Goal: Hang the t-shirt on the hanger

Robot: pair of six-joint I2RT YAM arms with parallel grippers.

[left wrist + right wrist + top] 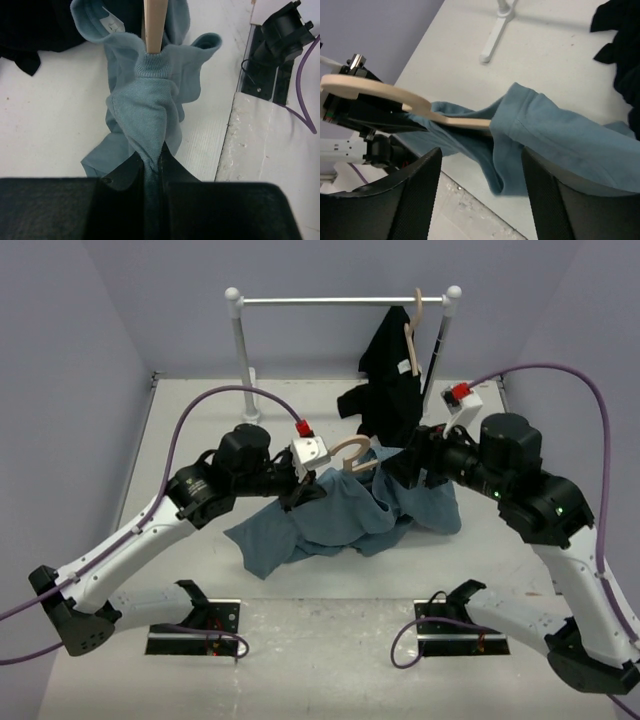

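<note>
Pale lavender walls (60,330) close the white surface (200,410) on three sides, under even, soft light; beyond both grippers stands a clothes rail (340,301) on white posts; a black garment (390,380) hangs on a wooden hanger (410,345) at the rail's right end, beyond the right gripper (398,474); the left post (242,355) rises beyond the left gripper (304,490); nearer than both lies a rougher white board (330,660).
</note>
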